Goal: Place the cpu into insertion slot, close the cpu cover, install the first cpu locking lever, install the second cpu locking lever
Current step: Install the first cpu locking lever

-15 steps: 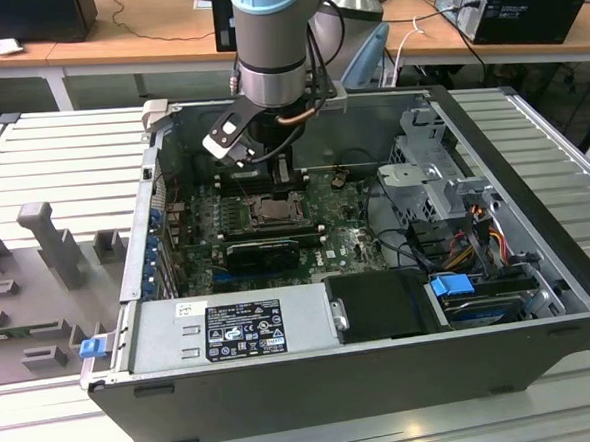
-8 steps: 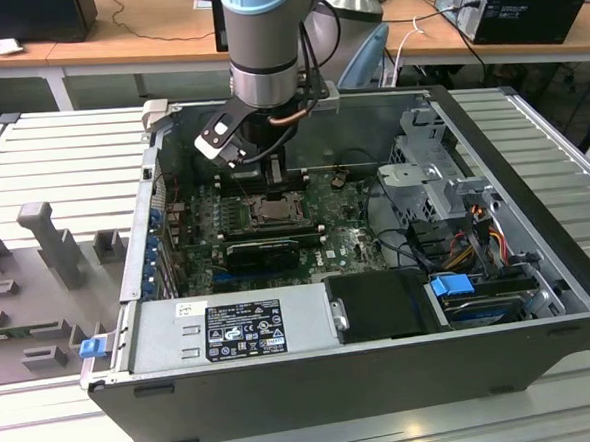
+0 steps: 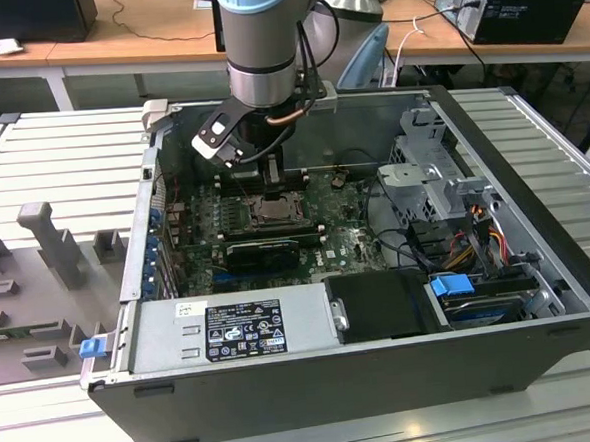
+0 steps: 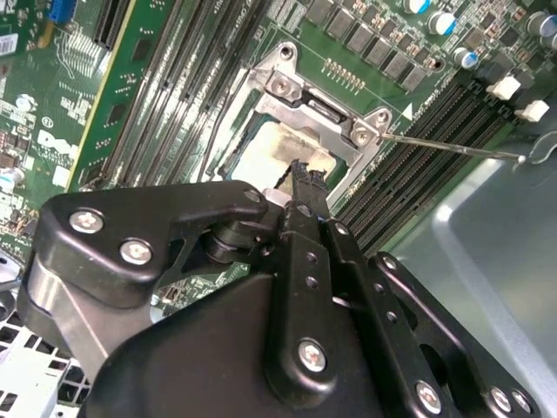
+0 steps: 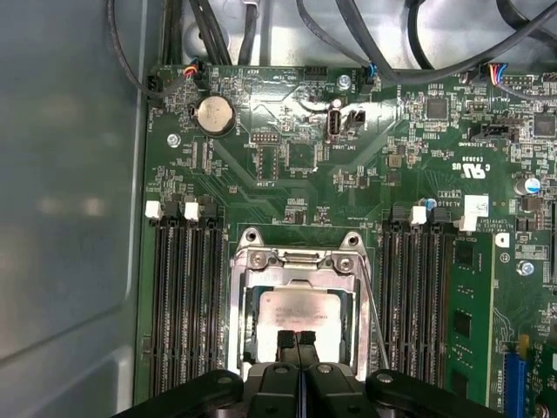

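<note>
Cpu (image 5: pixel 294 309) lies seated under the lowered cpu cover (image 5: pixel 296 259); gripper (image 5: pixel 296 340) clenched, empty, just above. Locking lever (image 4: pixel 452 146) unlatched, probably demanding precise fingertip contact.

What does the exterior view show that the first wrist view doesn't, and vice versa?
Exterior view: the arm, the labelled power supply, the drive cage, the black card and the slatted table. First wrist view: the coin cell battery and the white memory-slot latches. Both: the cpu lying in the insertion slot, with the shut gripper right over it; contact unclear.
</note>
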Robot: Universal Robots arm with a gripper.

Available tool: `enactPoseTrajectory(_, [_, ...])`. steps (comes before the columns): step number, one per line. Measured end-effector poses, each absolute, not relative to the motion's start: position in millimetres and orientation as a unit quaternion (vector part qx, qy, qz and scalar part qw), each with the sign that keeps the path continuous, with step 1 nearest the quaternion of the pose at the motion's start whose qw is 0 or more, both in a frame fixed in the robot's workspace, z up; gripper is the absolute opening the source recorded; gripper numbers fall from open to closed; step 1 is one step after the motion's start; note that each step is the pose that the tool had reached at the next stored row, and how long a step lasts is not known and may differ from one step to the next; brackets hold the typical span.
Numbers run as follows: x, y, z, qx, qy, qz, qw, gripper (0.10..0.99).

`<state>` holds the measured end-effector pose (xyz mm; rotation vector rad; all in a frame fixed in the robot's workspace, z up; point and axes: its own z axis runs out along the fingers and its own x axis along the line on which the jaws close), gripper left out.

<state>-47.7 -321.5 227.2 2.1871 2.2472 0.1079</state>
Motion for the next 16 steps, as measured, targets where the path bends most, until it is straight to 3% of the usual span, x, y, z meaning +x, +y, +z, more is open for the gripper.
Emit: enactPoseTrajectory(16, [-48,-322,239,0.697,0.716,0.034,0.002,0.106])
